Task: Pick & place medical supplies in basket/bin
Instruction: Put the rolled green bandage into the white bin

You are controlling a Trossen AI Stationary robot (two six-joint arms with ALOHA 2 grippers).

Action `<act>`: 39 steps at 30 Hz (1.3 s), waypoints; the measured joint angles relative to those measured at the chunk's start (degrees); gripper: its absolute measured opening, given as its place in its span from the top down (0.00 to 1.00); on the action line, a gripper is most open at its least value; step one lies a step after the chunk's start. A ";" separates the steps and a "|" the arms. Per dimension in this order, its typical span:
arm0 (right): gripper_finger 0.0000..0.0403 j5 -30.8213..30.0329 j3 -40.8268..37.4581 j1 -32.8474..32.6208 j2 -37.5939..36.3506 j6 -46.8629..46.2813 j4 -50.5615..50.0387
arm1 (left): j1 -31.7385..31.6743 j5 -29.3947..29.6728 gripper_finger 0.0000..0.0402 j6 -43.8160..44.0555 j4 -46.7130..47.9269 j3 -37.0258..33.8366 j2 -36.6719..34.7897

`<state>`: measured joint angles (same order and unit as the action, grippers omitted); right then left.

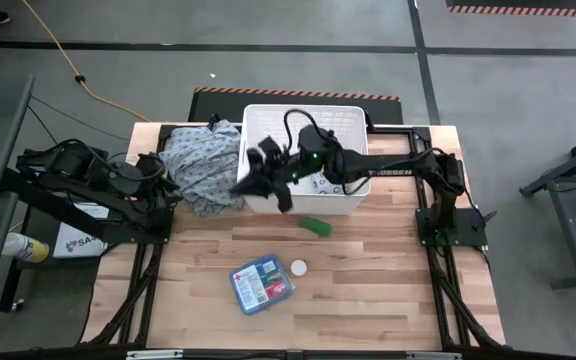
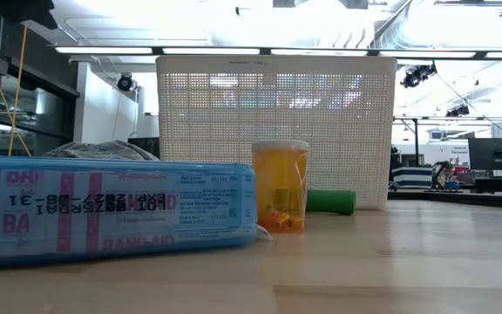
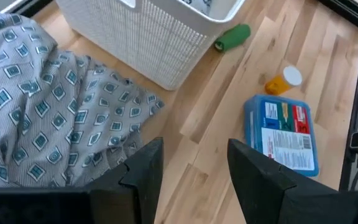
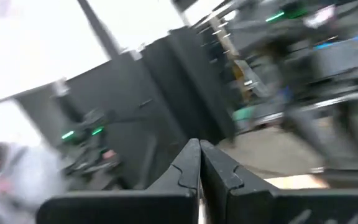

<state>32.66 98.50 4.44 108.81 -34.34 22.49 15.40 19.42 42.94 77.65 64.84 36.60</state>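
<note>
Right claw (image 1: pixel 268 180) hung clenched, empty, over basket (image 1: pixel 353 205) at tabletop (image 1: pixel 388 290) far edge; left claw (image 3: pixel 191 168) slightly parted, nothing gripped, near cloth (image 1: pixel 203 165).

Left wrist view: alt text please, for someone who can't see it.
The left gripper, fingers apart and empty, hangs over the wooden table beside a patterned cloth heap. Ahead stand a white basket, a green item, an orange pill bottle and a blue first-aid box.

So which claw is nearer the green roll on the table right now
Right. The right claw hangs, shut and empty, over the white basket's front-left corner, just behind the green roll. The left claw sits far left, beyond the patterned cloth.
</note>
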 joint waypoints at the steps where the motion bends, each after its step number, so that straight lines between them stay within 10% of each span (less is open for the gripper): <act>1: 1.00 1.11 0.00 -0.91 -0.18 -0.01 -0.03 | -0.02 -0.35 0.47 0.32 -0.07 -0.04 0.00; 19: 1.00 5.19 0.00 -16.46 -2.80 -14.81 -12.45 | -0.02 -2.85 0.47 0.89 -0.32 -0.04 0.02; 39: 1.00 -39.82 0.00 -30.51 -2.80 -38.68 -68.06 | 0.00 -5.51 0.47 0.24 -0.02 -0.04 0.00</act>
<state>-7.16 98.50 -26.08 106.02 -73.01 -45.57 15.40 13.91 43.18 77.62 64.79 36.60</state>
